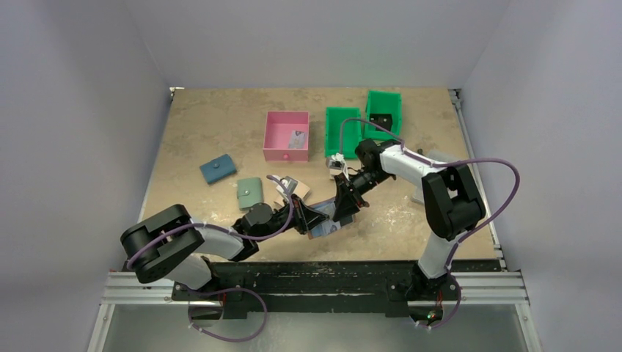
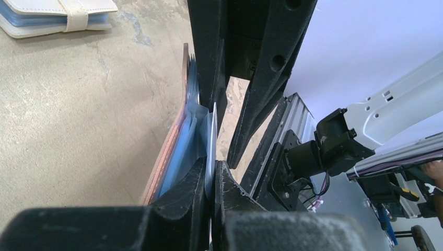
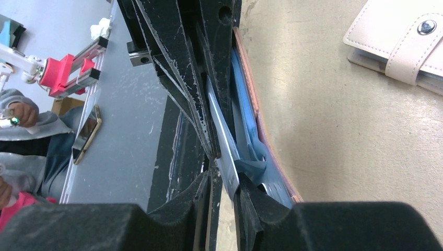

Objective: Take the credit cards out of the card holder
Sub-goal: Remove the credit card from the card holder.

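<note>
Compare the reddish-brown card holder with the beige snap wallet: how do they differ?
The card holder is reddish-brown, the snap wallet beige. The card holder is open, up on edge; the snap wallet lies flat, strap snapped shut. Both have light-blue pockets inside.

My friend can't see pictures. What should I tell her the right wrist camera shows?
Close up, the right gripper has a black finger on each side of a pale card poking from a reddish-brown card holder with blue lining. The left gripper reaches in from the top, closed. A beige snap wallet lies on the table, upper right.
</note>
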You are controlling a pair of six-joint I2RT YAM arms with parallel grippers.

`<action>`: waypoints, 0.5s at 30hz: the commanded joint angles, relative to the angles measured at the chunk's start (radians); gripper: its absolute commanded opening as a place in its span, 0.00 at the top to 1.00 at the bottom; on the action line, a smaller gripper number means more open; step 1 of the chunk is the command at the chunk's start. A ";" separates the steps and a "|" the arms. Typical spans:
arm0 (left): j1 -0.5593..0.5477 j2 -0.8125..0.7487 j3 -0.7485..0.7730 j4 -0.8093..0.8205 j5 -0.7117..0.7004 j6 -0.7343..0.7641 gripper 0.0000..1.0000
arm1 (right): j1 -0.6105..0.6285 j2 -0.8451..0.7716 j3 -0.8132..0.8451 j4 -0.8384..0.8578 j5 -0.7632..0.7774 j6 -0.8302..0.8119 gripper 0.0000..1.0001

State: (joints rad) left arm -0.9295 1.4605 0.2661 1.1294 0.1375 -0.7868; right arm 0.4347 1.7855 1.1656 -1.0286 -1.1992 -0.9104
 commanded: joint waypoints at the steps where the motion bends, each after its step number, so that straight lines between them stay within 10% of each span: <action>1: 0.004 -0.035 -0.014 0.048 -0.036 0.000 1.00 | -0.001 0.009 0.041 -0.063 -0.053 -0.058 0.72; 15: 0.004 -0.088 -0.017 -0.050 -0.090 0.016 1.00 | -0.001 0.015 0.045 -0.092 -0.046 -0.092 0.82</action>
State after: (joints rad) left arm -0.9318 1.4063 0.2596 1.0752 0.1184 -0.7856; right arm 0.4347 1.7954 1.1790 -1.0599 -1.2076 -0.9718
